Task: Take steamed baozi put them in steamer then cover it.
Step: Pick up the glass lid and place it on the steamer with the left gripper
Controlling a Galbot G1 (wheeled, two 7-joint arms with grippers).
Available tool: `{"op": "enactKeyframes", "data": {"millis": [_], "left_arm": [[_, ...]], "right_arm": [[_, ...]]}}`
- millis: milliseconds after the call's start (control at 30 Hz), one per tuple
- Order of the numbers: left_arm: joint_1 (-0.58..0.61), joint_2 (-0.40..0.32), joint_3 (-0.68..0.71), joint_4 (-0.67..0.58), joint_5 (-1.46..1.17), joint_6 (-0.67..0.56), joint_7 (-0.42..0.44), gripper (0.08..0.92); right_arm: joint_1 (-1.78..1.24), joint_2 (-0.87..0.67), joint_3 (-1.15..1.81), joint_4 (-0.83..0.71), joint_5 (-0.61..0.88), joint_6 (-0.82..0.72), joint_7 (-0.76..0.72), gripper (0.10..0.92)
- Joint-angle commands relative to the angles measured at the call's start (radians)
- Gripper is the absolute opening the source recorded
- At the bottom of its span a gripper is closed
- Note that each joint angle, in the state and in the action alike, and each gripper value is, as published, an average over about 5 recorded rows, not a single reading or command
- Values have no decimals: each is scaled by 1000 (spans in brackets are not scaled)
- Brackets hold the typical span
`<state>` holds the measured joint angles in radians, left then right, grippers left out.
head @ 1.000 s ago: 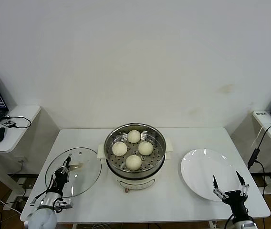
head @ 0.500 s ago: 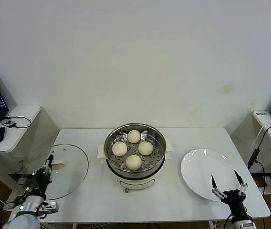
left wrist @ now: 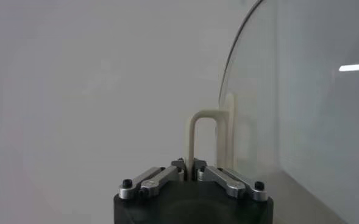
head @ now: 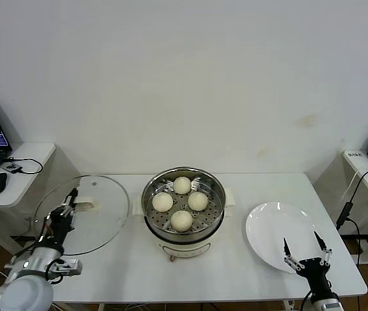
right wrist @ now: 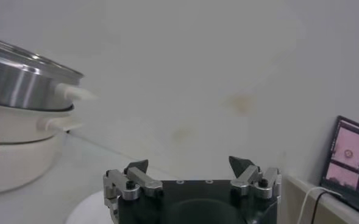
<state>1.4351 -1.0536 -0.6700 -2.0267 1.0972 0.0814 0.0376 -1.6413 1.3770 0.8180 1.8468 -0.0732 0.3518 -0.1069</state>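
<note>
Left wrist view: left tool (left wrist: 189, 163) pinching cover (left wrist: 301, 103) handle.

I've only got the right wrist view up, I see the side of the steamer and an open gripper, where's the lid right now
Observer: The cover is off the steamer, held up at the table's left end by the left gripper.
Operator: How is it gripping it?
Observer: The left wrist view shows the fingers shut on the cover's cream bar handle.
Operator: Are the buns loaded?
Observer: Yes, four steamed baozi sit on the perforated tray.
Operator: And my right gripper?
Observer: The right gripper hangs open at the near edge of the white plate, which is bare.
</note>
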Motion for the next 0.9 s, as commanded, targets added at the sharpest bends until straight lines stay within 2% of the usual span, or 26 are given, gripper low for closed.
{"op": "enactKeyframes", "data": {"millis": [33,200,467,600,900], "left_arm": [[-122,59,253,-112,-49,142,100,149],[-220,9,389,-63,-5,191,128,149],[-313,-209,491,-9,225,210,192,149],[-339,-293,513,3,321,211,223,149],[-386,-381,558,66,381,231,258,148]], "right_arm": [[-1,15,-4,-2,-50,11,2,823],[14,51,-13,-13,-93,26,4,823],[35,76,-17,-62,-127,50,8,823],[34,79,-19,-81,-146,64,11,823],[28,93,-29,-95,-171,77,13,823]]}}
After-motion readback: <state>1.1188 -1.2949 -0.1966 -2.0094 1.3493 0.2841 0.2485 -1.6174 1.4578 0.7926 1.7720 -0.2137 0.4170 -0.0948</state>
